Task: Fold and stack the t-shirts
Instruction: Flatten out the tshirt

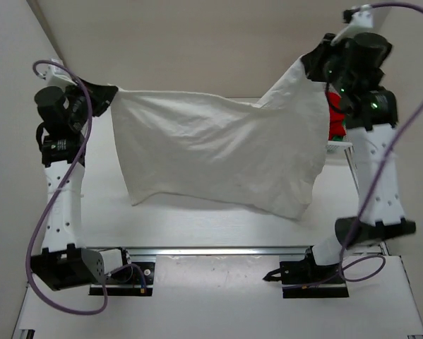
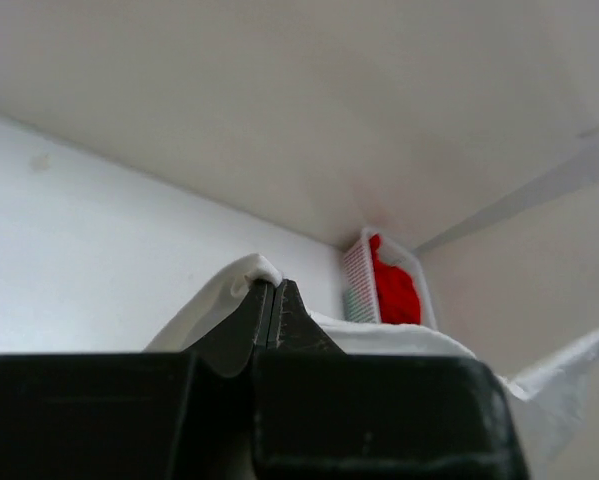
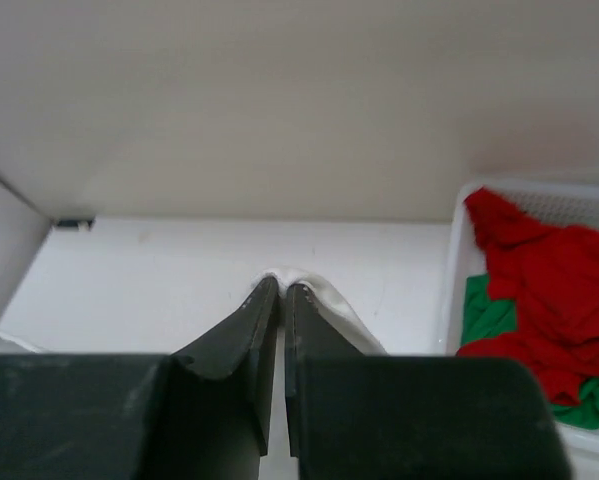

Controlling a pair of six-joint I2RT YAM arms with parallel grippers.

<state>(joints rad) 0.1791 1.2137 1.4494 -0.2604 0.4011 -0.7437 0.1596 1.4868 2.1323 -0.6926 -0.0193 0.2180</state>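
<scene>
The white t-shirt (image 1: 218,152) hangs stretched between my two arms above the table, its lower edge drooping toward the surface. My left gripper (image 1: 111,95) is shut on its left top corner, and white cloth (image 2: 249,270) bulges over the pinched jaws (image 2: 273,285). My right gripper (image 1: 311,63) is shut on the right top corner, held higher than the left; cloth (image 3: 319,290) wraps the fingertips (image 3: 282,288). The red t-shirt (image 3: 544,290) and the green t-shirt (image 3: 484,315) lie crumpled in the basket.
A white lattice basket (image 3: 454,270) stands at the far right of the table (image 1: 197,219), mostly hidden behind my right arm in the top view. Pale walls close in at the back and left.
</scene>
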